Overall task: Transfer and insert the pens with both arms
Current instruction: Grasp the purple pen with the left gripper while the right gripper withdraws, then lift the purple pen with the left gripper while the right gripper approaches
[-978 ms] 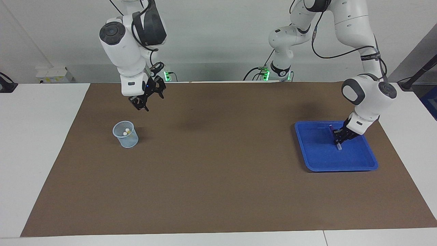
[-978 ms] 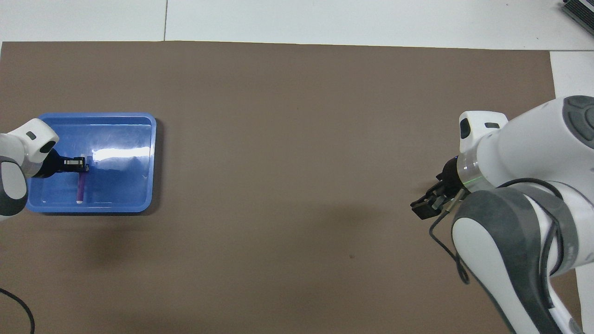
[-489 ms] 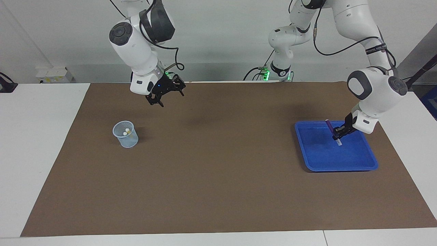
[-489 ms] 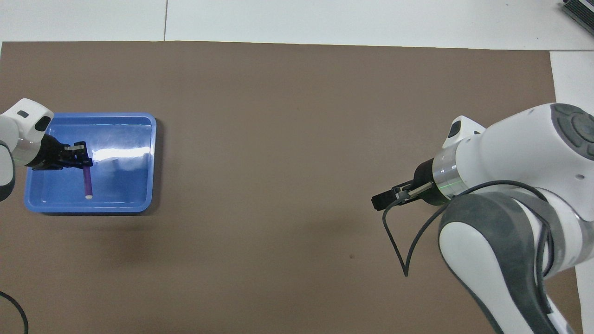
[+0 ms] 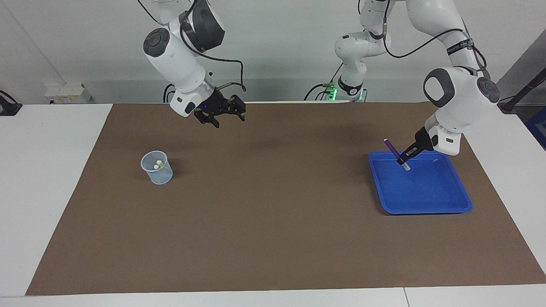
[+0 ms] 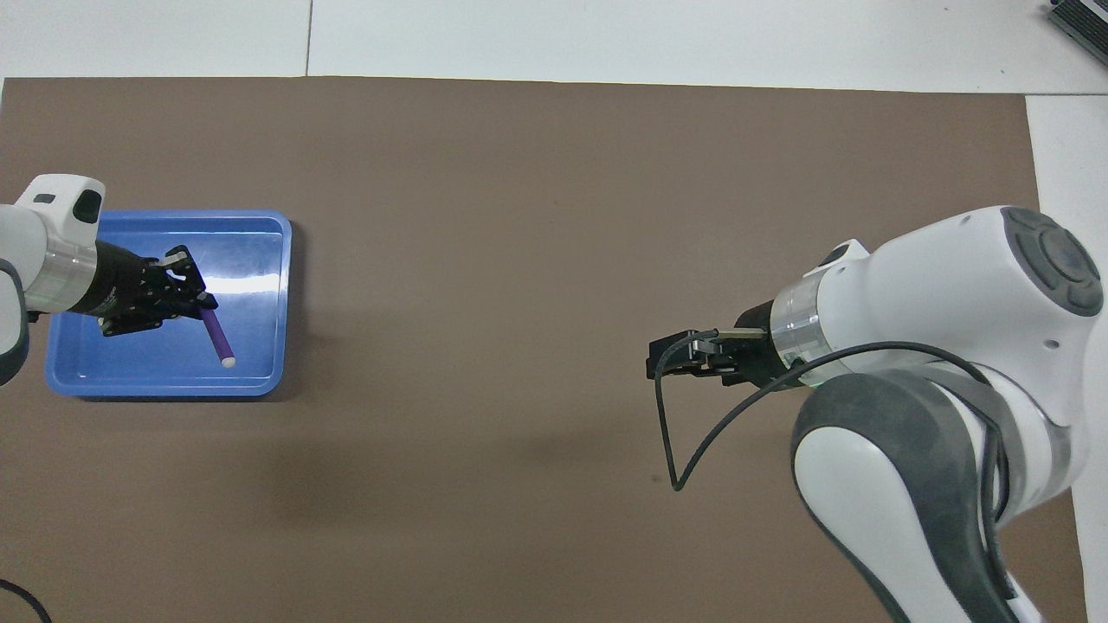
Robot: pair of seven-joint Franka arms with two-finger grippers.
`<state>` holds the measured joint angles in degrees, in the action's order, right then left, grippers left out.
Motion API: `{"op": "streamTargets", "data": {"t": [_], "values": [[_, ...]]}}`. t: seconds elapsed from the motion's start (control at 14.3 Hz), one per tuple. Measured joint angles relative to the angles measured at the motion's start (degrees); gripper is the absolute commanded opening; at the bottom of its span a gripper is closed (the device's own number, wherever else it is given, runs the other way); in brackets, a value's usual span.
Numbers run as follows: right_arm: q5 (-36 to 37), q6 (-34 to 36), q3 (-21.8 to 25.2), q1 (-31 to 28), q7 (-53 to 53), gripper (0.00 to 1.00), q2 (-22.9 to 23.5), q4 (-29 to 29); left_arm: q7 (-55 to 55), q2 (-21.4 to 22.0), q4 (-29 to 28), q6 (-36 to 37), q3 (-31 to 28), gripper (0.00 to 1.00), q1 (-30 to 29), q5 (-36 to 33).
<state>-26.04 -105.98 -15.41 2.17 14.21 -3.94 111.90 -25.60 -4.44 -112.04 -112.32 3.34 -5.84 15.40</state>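
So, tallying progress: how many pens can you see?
3: the purple pen in the left gripper above the blue tray; two whitish ends in the cup.

White arms (image 5: 179, 68); black bands; cables.

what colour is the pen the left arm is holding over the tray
Purple with a whitish end: the slim purple marker pen in the left tool shows best in the overhead view.

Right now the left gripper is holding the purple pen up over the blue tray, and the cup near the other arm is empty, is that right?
Not quite. The left gripper does hold the purple pen over the blue tray, but the cup is not empty: the facing view shows two whitish pen ends inside it. The right gripper hangs open over the mat.
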Motion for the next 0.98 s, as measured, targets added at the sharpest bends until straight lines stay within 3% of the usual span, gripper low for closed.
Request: {"op": "streamTargets", "data": {"t": [0.35, 0.7, 0.98], "values": [[-4.11, -2.27, 0.03, 0.21, 8.86, 1.0, 0.0, 0.06, -14.03, 4.39, -1.93, 1.57, 0.06, 0.0, 2.96, 5.18], [-8.68, -6.91, 0.01, 2.83, 18.99, 1.0, 0.0, 0.23, -27.93, 12.82, -7.74, 1.6, 0.09, 0.0, 7.25, 8.41], [-15.75, -13.22, 0.01, 4.45, 20.47, 1.0, 0.01, 0.64, -41.95, 17.94, -10.52, 1.55, 0.15, 0.0, 12.99, 8.75]]}}
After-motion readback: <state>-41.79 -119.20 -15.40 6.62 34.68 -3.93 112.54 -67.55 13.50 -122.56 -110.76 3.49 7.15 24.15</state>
